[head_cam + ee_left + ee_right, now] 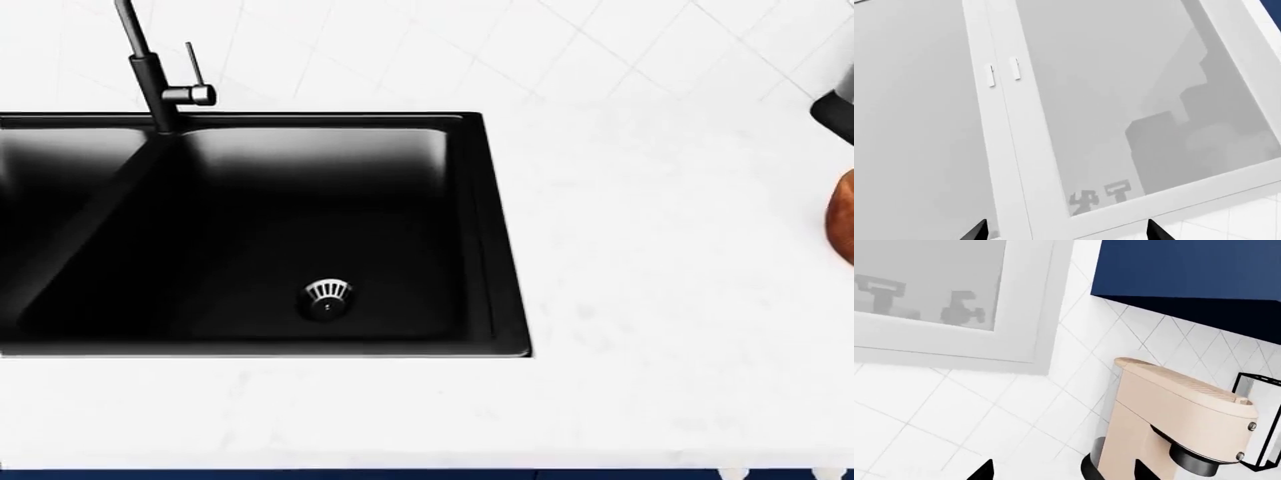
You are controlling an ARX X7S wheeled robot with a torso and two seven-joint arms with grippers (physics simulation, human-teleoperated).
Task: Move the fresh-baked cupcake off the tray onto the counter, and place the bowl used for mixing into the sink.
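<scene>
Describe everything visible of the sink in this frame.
The sink is a matte black basin set into the white marble-look counter. Its left part runs out of the head view, and a slanted ridge on that side appears to divide it into two basins. A round metal drain sits in the floor of the larger basin. A tall black tap with a side lever stands at the back rim. Nothing lies inside it.

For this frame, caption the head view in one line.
Black sink with tap set in white counter; brown bowl edge at right.
</scene>
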